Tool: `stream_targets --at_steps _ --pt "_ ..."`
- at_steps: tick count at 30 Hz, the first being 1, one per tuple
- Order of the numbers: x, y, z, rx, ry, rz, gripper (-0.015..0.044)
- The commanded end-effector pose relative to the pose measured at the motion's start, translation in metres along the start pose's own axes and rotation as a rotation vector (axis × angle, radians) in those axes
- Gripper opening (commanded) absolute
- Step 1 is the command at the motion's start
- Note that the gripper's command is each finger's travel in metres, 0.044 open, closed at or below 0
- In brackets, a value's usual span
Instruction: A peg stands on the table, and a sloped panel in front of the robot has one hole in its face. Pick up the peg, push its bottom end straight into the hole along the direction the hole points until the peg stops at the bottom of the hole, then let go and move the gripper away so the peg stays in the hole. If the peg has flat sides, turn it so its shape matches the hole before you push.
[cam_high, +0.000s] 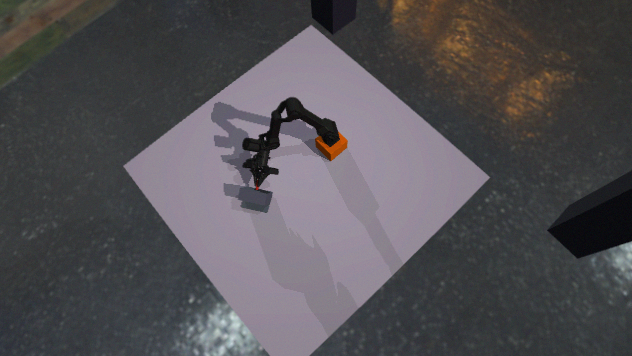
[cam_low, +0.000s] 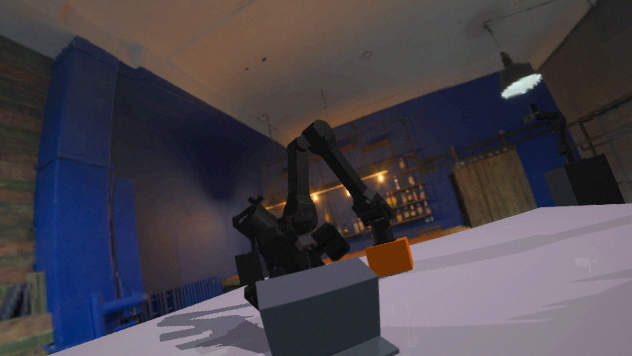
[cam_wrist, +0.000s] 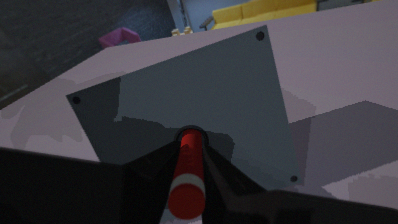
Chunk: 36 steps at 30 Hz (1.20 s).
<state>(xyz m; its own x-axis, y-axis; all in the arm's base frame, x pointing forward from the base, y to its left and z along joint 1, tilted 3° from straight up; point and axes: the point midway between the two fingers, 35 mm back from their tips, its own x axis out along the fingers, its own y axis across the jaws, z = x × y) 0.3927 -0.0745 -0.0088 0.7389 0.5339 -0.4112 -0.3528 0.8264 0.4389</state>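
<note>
Worktop: lg. pale sq. surface, w/ dk. shadows across it. Blk. arm arches up & over, its far end down by the sloped panel. Tool, blk., is pinching the peg, one finger each side; tips hidden behind panel in ext. view. Sloped panel, gray-blue, stands on worktop, face tilted. Orange block is under the arm's base, well apart from panel. Peg: red, rd., w/ a pale band nr. its top end; btm. end is at the hole, approx. lined up. Depth in hole: can't tell. Hole: rd., dk. rim, partly hidden by peg. Sm. dk. dots at visible panel corners.
</note>
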Motion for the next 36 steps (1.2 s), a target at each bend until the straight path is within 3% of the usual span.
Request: stream_targets --at_steps 1,10,27,36 --pt "0.001 -0.001 0.001 0.0 -0.001 -0.005 0.0" --pt "0.0 0.0 0.0 0.0 0.0 0.0 0.0" --pt "-0.003 -0.001 0.0 0.0 0.002 -0.001 0.044" --pt "-0.017 -0.003 0.0 -0.001 0.01 -0.006 0.044"
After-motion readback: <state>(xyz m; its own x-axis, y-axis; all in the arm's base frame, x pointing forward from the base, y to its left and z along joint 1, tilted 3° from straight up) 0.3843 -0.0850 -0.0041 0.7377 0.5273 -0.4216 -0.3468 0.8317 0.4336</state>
